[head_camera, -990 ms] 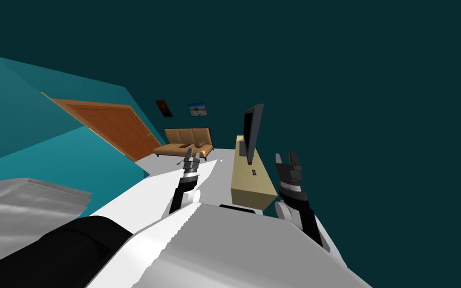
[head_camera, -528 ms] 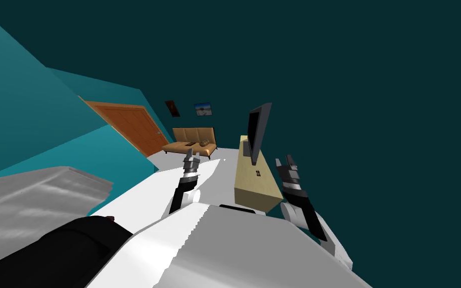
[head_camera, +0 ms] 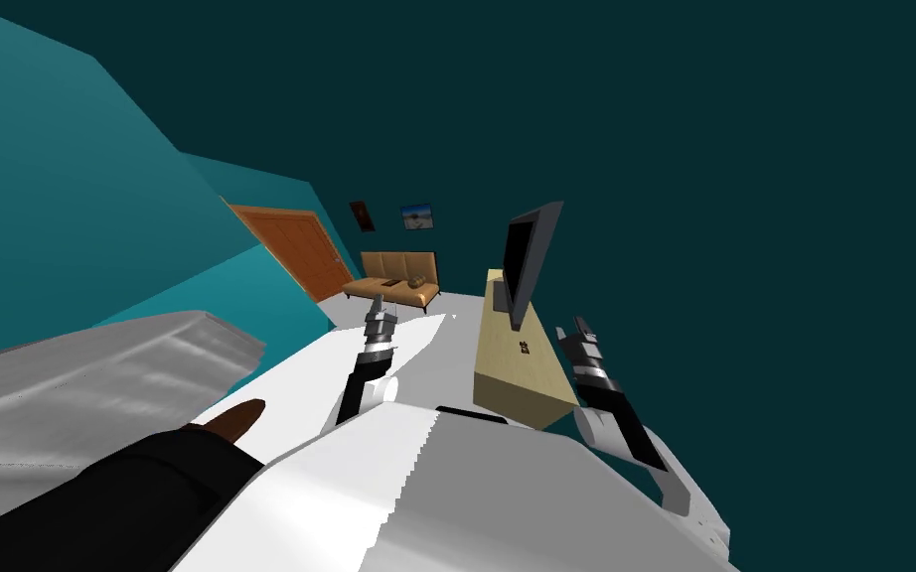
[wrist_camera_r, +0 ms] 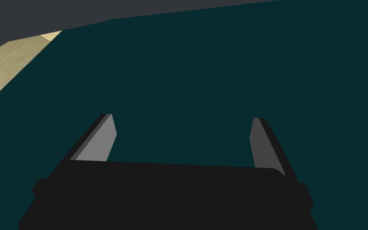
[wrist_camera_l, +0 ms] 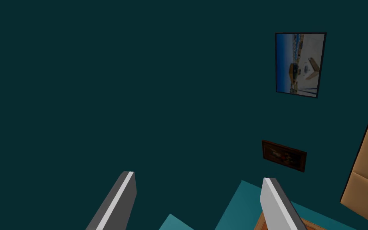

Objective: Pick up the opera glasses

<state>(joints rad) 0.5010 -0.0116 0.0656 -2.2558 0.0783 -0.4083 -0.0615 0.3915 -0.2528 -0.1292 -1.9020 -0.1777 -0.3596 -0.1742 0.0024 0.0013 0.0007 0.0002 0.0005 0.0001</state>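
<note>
The head view takes in the room: a long, light wood tabletop (head_camera: pixel 519 382) runs along the dark teal wall on my right and carries a flat television (head_camera: pixel 531 260) on a foot. Just before that foot lies a small dark thing, too small to make out in shape, which I take for the opera glasses (head_camera: pixel 524 347). The right claw (head_camera: pixel 575 333) hangs beside the tabletop's outer edge, near the glasses but apart from them, with nothing between. The right wrist view shows what the head view cannot: the right claw's two fingers (wrist_camera_r: pixel 99 139) stand wide apart and empty, pointing at the bare teal wall, with a corner of the tabletop off to one side. The left claw (head_camera: pixel 379 312) is raised over the white floor (head_camera: pixel 436 348), well apart from the tabletop; its wrist view shows its fingers (wrist_camera_l: pixel 115 199) spread with nothing held. Farther off stand a tan sofa (head_camera: pixel 401 273), a brown door (head_camera: pixel 292 248) and two wall pictures (head_camera: pixel 417 216). A grey slab (head_camera: pixel 98 367) lies low on my left.
</note>
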